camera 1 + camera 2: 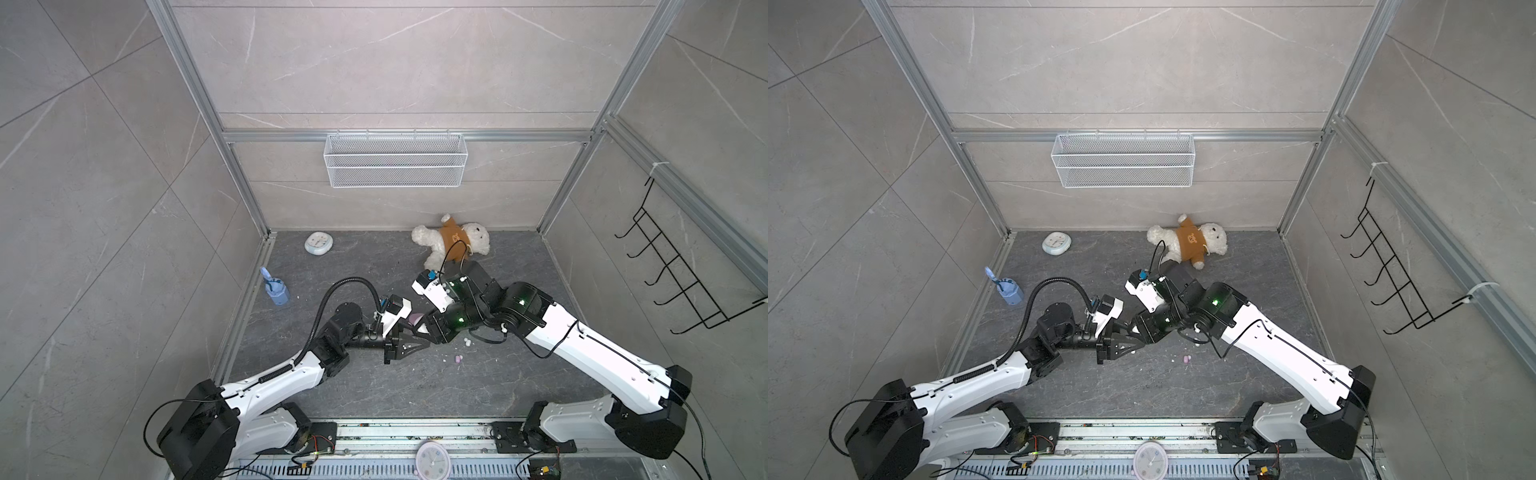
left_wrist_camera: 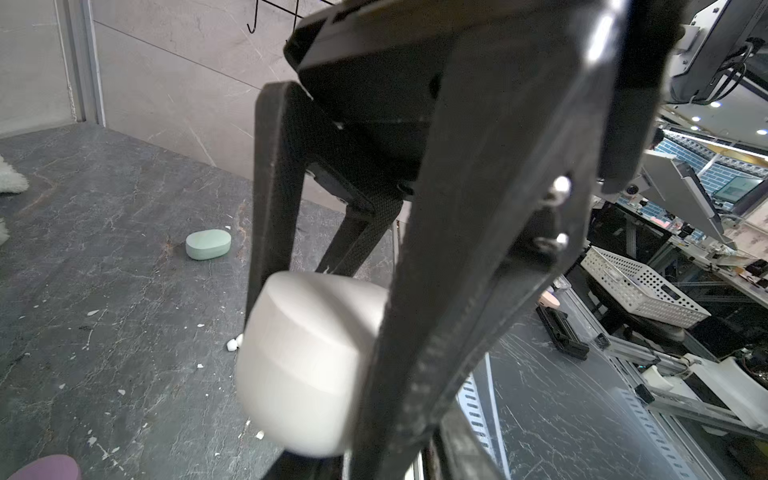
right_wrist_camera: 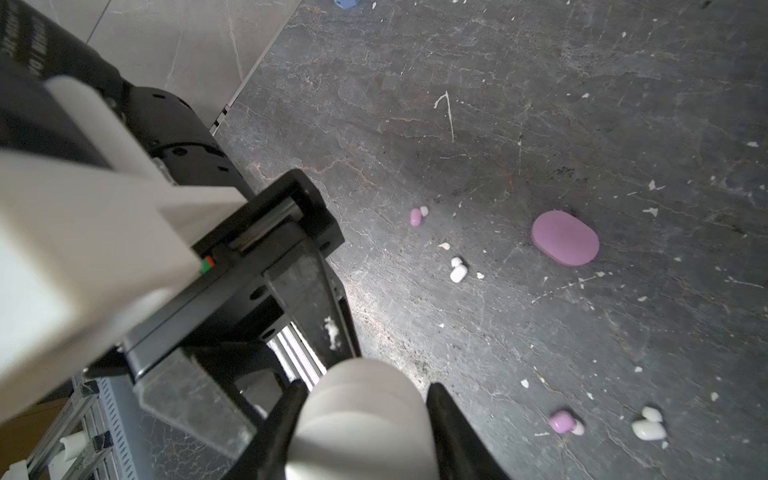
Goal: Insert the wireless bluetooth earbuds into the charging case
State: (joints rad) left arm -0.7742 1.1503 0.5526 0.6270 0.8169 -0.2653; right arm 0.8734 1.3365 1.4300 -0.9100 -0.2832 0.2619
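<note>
while both arms meet over the dark grey marbled surface, the rounded matte white plastic charging case hangs between them, held clear of it. the left end effector is clamped tight on the case. the right end effector stands partly open with a finger against each side of the same case, so both appear to grip it. blur hides whether the lid is ajar. the tiny glossy bean-shaped plastic earbuds, pink and white, lie loose on the surface, well apart from the held case and near a closed pink oval case. each bud is probably very light, stiff and slippery, apt to squirt from a pinch or roll away. pinching it across its longer sides with the fingertips barely apart looks safest. the case is smooth and curved, so holding it across its broad faces should resist twisting.
</note>
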